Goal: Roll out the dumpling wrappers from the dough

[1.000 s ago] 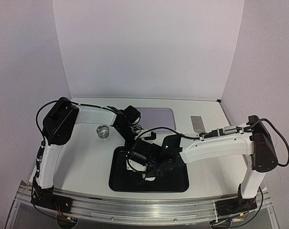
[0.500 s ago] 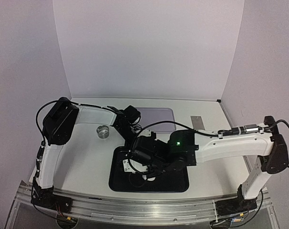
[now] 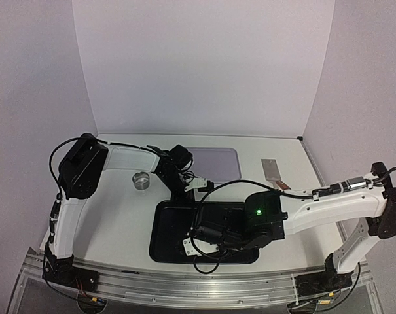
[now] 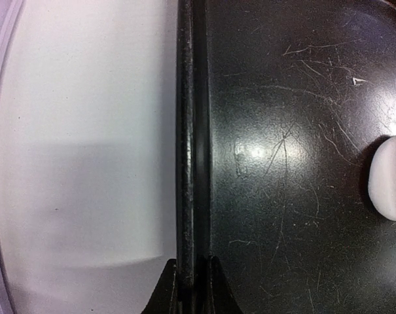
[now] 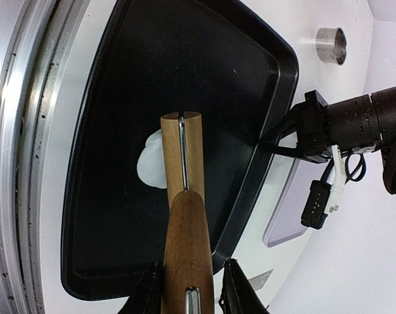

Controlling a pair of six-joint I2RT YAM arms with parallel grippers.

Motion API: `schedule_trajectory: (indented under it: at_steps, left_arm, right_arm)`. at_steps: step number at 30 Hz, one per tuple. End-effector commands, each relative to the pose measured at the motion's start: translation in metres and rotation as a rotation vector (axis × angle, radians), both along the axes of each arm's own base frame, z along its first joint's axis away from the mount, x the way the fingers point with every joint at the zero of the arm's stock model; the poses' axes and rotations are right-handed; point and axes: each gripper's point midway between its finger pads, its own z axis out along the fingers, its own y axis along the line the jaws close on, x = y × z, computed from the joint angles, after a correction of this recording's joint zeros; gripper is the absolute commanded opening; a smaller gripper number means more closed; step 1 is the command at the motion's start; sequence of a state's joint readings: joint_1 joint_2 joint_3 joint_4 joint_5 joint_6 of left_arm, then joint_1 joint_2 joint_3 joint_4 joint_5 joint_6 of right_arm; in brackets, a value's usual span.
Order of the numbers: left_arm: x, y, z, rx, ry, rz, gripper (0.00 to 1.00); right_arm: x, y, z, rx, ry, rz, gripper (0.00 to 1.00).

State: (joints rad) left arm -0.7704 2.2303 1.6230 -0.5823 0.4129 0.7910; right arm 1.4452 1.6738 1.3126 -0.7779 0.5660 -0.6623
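Observation:
A small lump of white dough (image 5: pixel 150 163) lies in the black tray (image 5: pixel 119 98), half under the pale roller of a wooden rolling pin (image 5: pixel 182 154). My right gripper (image 5: pixel 191 278) is shut on the pin's darker handle. Seen from above, that gripper (image 3: pixel 207 237) hangs over the tray (image 3: pixel 168 222) and hides the dough. My left gripper (image 4: pixel 192 265) is shut on the tray's far rim (image 4: pixel 188 131), and the dough (image 4: pixel 389 176) peeks in at the right of that view. The left gripper (image 3: pixel 183 191) sits at the tray's back edge. The dumpling wrappers are out of view.
A small metal ring (image 3: pixel 142 180) stands on the white table left of the tray. A pale purple mat (image 3: pixel 214 162) lies behind the tray. A flat metal scraper (image 3: pixel 271 169) rests at the back right. The aluminium rail (image 3: pixel 198 288) runs along the near edge.
My right arm has swung out to the right and drawn the pin back toward the tray's near side. The left gripper has stayed on the rim.

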Motion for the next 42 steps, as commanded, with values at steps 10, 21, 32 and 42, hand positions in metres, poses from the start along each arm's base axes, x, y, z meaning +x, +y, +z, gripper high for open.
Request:
schedule_trajectory:
  at_steps: [10,21,32,42]
  left_arm:
    - [0.041,0.005,0.005,0.057,-0.220,0.025,0.00]
    - [0.042,0.005,0.005,0.059,-0.221,0.022,0.00]
    - [0.046,0.005,0.007,0.066,-0.235,0.025,0.00]
    - [0.047,0.005,0.002,0.070,-0.235,0.023,0.00]
  right_arm:
    - [-0.011,0.015,-0.001,0.045,0.071,0.033,0.00]
    - [-0.018,-0.004,-0.044,-0.033,0.151,-0.011,0.00]
    - [-0.044,-0.019,-0.052,-0.061,0.218,0.000,0.00]
    - [-0.036,-0.011,-0.078,-0.152,0.241,0.016,0.00]
